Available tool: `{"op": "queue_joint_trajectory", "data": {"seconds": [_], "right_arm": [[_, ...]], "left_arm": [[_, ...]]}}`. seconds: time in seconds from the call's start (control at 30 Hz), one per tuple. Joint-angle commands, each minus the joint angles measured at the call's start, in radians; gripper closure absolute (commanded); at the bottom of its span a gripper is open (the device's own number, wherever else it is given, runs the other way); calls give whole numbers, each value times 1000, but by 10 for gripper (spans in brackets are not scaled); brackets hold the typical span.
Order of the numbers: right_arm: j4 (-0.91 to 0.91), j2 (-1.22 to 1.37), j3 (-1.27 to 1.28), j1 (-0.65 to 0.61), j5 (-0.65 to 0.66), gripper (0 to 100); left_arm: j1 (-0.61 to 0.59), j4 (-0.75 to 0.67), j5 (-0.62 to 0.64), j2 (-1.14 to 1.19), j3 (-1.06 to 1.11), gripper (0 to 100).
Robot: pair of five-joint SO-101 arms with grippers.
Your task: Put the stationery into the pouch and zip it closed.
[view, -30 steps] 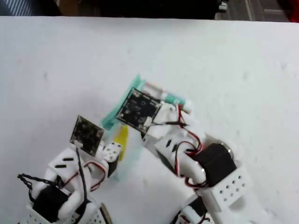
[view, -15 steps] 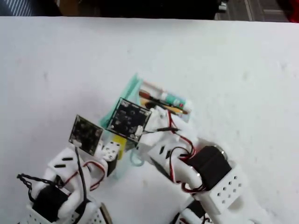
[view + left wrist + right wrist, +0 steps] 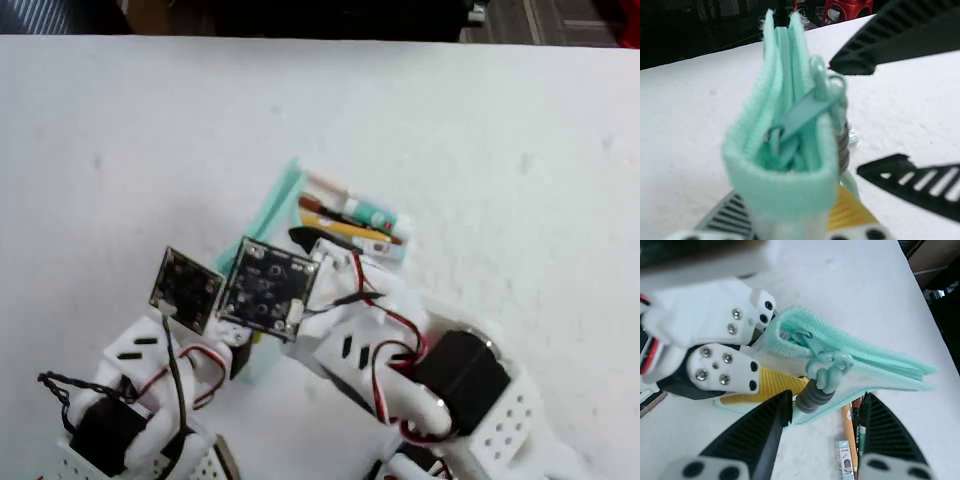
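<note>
Left claw clamps the pouch at its 7 o'clock end as an anchor, so the open right claw can, I think, tug the zip pull.

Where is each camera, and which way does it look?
High view: above the table, looking down on both arms and the pouch.
Left wrist view: on that arm, facing the pouch end the left gripper clamps.
Right wrist view: on that arm, facing the zipper pull inside the open right gripper.
All share the pouch.
</note>
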Motion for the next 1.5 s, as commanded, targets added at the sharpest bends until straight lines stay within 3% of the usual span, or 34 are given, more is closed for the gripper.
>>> {"op": "queue_joint_trajectory", "data": {"seconds": [0.0, 0.27, 0.53, 1.03, 1.1, 1.2, 1.37, 1.47], "right_arm": [[-24, -5, -44, -8, -6, 789], [-159, 73, 74, -8, -11, 800], [-202, 84, 78, -8, -3, 978], [-194, -10, -9, 96, -2, 981], [-194, -10, -9, 96, -2, 981], [-196, -10, -9, 97, 5, 981], [-196, -10, -9, 156, 80, 981], [-182, -10, -9, 179, 81, 981]], "left_arm": [[1, 5, -12, 19, -44, 977], [1, 8, -12, 19, -44, 977], [1, 5, -12, 19, -44, 977], [-8, 18, -14, 19, -94, 976], [-8, 41, -58, 19, -104, 973], [1, 106, -140, 19, -143, 920], [-1, 132, -101, 19, -152, 785], [-1, 140, -104, 19, -152, 764]]}}
